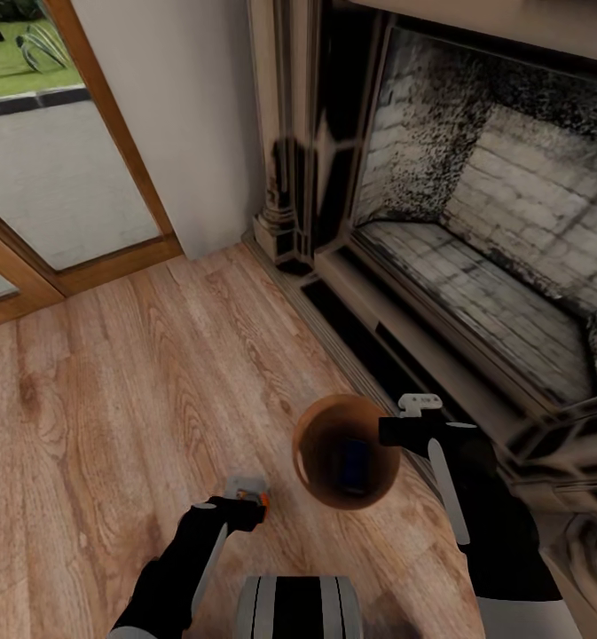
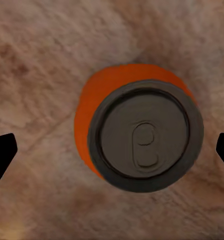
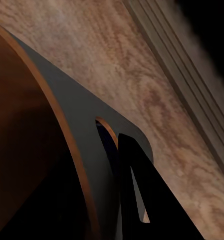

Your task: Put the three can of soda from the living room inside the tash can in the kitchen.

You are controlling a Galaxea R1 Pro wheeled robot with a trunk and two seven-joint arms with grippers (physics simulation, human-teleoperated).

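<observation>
Down at the lower middle of the head view, the left gripper hangs right over a soda can standing upright on the wood floor, and the left wrist view shows its dark fingertips spread wide to either side of that orange can, touching nothing. Just right of it, the right gripper is clamped on the rim of the trash can, held tilted with its mouth toward the camera, in front of the fireplace at upper right. The glass door sits upper left.

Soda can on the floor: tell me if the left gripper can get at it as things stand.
Probably yes. The left gripper hangs over the upright soda can, fingers apart on either side, bare wood floor around it.
</observation>
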